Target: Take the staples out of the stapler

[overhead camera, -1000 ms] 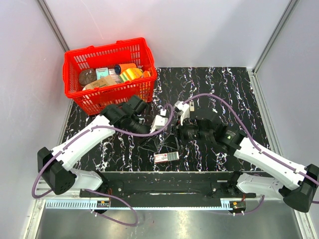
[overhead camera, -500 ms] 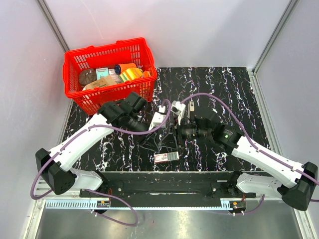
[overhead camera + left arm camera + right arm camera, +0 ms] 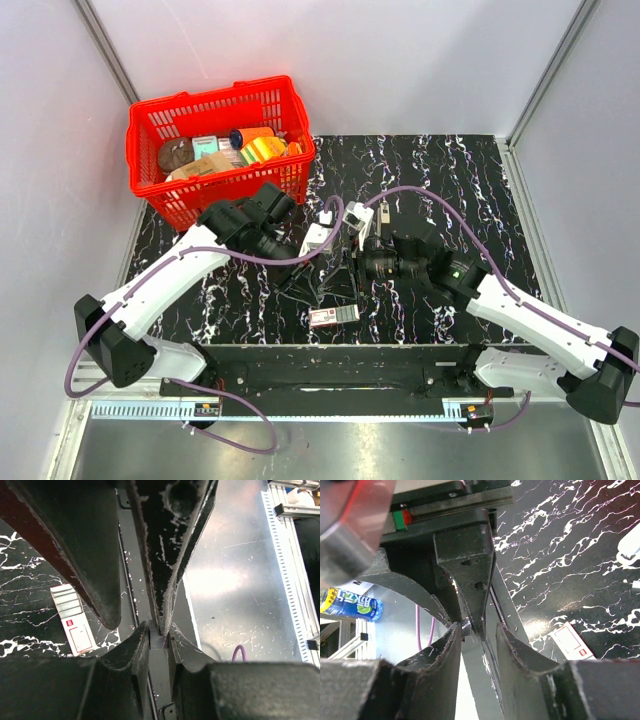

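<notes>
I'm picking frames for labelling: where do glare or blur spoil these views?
Left wrist: a bright glare patch washes out part of the metal sheet beyond the table edge. Right wrist: a blurred grey-and-red shape fills the top-left corner, too close to focus. Top external: sharp and evenly lit.

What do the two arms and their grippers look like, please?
The left arm and the right arm have white links, black joints and bases, and purple cables. A green light glows on the right arm. The left gripper and right gripper have curved black fingers, scuffed white.
</notes>
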You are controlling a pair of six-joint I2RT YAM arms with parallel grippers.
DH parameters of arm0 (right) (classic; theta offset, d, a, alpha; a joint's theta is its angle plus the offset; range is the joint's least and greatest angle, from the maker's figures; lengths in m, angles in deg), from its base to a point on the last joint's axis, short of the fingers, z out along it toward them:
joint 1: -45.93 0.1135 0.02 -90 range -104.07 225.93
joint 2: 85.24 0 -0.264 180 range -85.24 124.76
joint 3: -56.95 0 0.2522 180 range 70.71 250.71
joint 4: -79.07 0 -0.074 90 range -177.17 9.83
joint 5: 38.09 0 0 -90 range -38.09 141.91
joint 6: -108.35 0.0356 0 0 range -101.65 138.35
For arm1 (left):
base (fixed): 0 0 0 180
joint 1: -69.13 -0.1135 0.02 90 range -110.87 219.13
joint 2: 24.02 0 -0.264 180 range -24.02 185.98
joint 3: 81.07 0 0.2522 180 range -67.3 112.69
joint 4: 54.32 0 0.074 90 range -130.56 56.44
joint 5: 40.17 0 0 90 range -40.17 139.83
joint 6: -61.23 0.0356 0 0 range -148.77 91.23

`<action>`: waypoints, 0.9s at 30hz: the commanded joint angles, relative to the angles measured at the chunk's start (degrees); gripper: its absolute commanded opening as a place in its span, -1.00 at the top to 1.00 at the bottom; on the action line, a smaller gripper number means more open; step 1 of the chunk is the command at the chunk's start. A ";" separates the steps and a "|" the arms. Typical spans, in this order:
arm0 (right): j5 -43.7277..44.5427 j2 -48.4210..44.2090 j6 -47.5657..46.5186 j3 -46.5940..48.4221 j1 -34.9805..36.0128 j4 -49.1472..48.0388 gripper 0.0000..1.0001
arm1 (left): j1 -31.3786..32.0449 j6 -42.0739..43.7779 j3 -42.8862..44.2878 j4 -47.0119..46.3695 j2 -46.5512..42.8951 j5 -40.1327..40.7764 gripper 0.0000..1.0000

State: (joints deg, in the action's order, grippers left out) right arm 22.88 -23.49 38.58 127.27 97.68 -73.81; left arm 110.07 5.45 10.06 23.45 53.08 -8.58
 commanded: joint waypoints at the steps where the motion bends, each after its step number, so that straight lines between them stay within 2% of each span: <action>1: -0.93 -1.81 -0.37 1.37 0.20 0.17 0.19 | -0.52 2.96 3.85 1.99 1.21 -6.10 1.00; 16: -2.43 -2.96 0.87 1.98 0.20 0.52 0.18 | -0.52 4.28 3.94 3.93 2.61 -5.66 1.00; 27: -0.67 -2.52 -0.19 2.42 1.34 2.19 0.29 | -1.49 2.00 5.25 2.88 4.29 -6.63 1.00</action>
State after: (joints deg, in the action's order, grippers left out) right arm 22.26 -25.23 38.97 127.38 98.27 -70.77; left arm 109.09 7.79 12.61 27.27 57.37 -12.10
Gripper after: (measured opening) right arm 0.367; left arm 0.219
